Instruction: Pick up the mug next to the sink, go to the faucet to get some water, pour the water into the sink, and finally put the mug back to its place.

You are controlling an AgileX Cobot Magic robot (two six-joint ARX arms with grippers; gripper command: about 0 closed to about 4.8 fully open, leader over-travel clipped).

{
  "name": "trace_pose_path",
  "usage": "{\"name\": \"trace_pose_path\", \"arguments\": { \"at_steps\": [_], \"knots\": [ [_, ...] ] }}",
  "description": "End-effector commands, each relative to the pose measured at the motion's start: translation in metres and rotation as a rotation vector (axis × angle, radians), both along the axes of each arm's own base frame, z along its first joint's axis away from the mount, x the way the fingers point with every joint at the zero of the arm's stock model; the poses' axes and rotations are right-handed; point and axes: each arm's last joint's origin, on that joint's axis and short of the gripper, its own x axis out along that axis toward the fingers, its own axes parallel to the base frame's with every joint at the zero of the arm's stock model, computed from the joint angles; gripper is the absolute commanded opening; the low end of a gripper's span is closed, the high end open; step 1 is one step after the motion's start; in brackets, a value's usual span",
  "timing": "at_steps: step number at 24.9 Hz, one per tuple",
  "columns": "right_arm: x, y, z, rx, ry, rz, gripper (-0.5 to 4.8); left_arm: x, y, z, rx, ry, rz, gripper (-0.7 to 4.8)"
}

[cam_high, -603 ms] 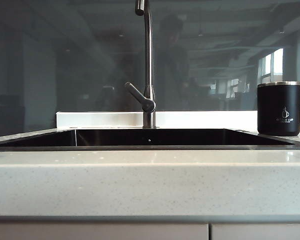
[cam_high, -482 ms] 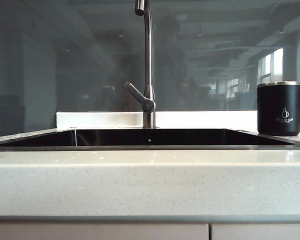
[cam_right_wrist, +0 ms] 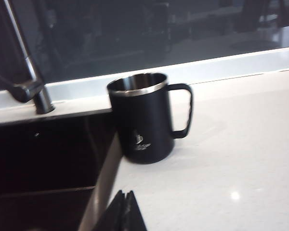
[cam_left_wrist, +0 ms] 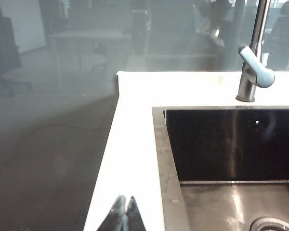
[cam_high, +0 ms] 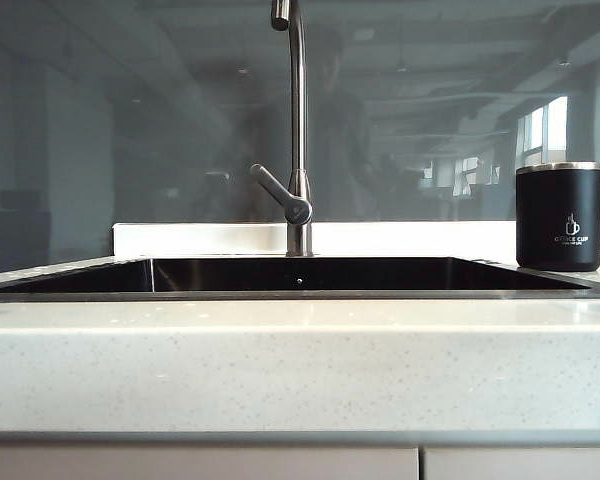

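Mug (cam_right_wrist: 145, 118) work has not begun: neither gripper touches anything. The left gripper (cam_left_wrist: 124, 215) shows only as two dark fingertips (cam_left_wrist: 117, 211) pressed together, with nothing between them, hanging over the pale counter (cam_left_wrist: 135, 144) just beside the sink's outer edge. The right gripper (cam_right_wrist: 124, 211) looks the same, its fingertips (cam_right_wrist: 116, 212) closed on each other and empty, poised above the counter near the metal edge of the basin, with the mug standing a little way ahead of it and apart from it.

From the right wrist view, the mug stands upright on the stone right at the corner of the sink (cam_right_wrist: 43, 159), its steel rim (cam_right_wrist: 137, 84) bright, its black handle (cam_right_wrist: 183, 111) turned away from the basin, and a small white logo on its side. The faucet (cam_right_wrist: 26, 72) rises behind the basin, its lever jutting to the side.

From the left wrist view, the dark sink (cam_left_wrist: 231, 154) fills much of the frame, a drain ring (cam_left_wrist: 274, 225) shows at its floor, and the faucet (cam_left_wrist: 253, 72) stands at the back edge.

In the exterior view neither arm appears. The mug (cam_high: 559, 217) sits at the far right on the counter (cam_high: 300, 360), beside the sink (cam_high: 300, 275), well apart from the faucet (cam_high: 297, 130) in the middle. A dark glass panel (cam_high: 130, 120) backs the scene.
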Motion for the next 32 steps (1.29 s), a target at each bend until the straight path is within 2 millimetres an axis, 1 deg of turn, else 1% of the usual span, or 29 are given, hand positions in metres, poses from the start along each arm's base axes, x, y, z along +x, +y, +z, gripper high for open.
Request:
{"name": "trace_pose_path", "arguments": {
  "at_steps": [1,3,5,7,8,9,11,12,13,14,15,16,17,18,20,22,24,28,32],
  "knots": [
    [-0.002,-0.004,0.011,0.024,-0.124,-0.146,-0.06,-0.001,0.000,0.006,-0.027,-0.054,-0.001,-0.02],
    [0.000,-0.006,0.015,0.021,-0.157,-0.179,-0.06,-0.001,0.000,0.007,-0.045,-0.060,-0.004,-0.02],
    [0.007,-0.006,0.015,0.012,-0.136,-0.156,0.01,-0.001,0.000,0.007,-0.045,-0.059,-0.004,-0.02],
    [0.015,-0.008,0.014,-0.028,-0.111,-0.148,0.29,-0.001,0.000,0.007,-0.045,-0.060,-0.004,-0.02],
    [0.021,-0.010,0.013,-0.070,-0.096,-0.157,0.53,-0.001,0.000,0.007,-0.045,-0.059,-0.004,-0.02],
    [0.025,-0.012,0.012,-0.085,-0.092,-0.163,0.60,-0.001,0.000,0.007,-0.045,-0.059,-0.004,-0.02],
    [0.038,-0.019,0.009,-0.100,-0.067,-0.160,0.83,-0.001,0.000,0.007,-0.045,-0.059,-0.004,-0.02],
    [0.047,-0.024,0.010,-0.106,-0.057,-0.137,1.17,-0.001,0.000,0.007,-0.045,-0.059,-0.004,-0.02],
    [0.054,-0.028,0.012,-0.111,-0.054,-0.115,1.35,-0.001,0.000,0.007,-0.045,-0.059,-0.004,-0.02],
    [0.069,-0.034,0.014,-0.117,-0.047,-0.077,1.48,-0.001,0.000,0.007,-0.045,-0.059,-0.004,-0.02],
    [0.078,-0.039,0.016,-0.121,-0.047,-0.052,1.49,-0.001,0.000,0.007,-0.045,-0.058,-0.003,-0.02],
    [0.095,-0.045,0.018,-0.130,-0.052,0.010,1.49,-0.001,0.000,0.007,-0.045,-0.059,-0.003,-0.02],
    [0.106,-0.048,0.019,-0.135,-0.056,0.043,1.50,-0.001,0.000,0.007,-0.045,-0.059,-0.003,-0.02],
    [0.124,-0.053,0.018,-0.139,-0.060,0.072,1.50,-0.001,0.000,0.007,-0.045,-0.059,-0.003,-0.02],
    [0.146,-0.059,0.013,-0.137,-0.055,0.075,1.50,-0.001,0.000,0.007,-0.045,-0.059,-0.003,-0.02],
    [0.164,-0.064,0.009,-0.132,-0.038,0.075,1.50,-0.001,0.000,0.007,-0.045,-0.060,-0.003,-0.02],
    [0.176,-0.068,0.004,-0.127,-0.022,0.067,1.50,-0.001,0.000,0.007,-0.045,-0.060,-0.003,-0.02],
    [0.193,-0.073,-0.006,-0.123,0.006,0.069,1.49,-0.001,0.000,0.007,-0.045,-0.060,0.000,-0.02],
    [0.202,-0.076,-0.012,-0.119,0.021,0.070,1.49,-0.001,0.000,0.007,-0.045,-0.060,-0.002,-0.02]
  ]
}}
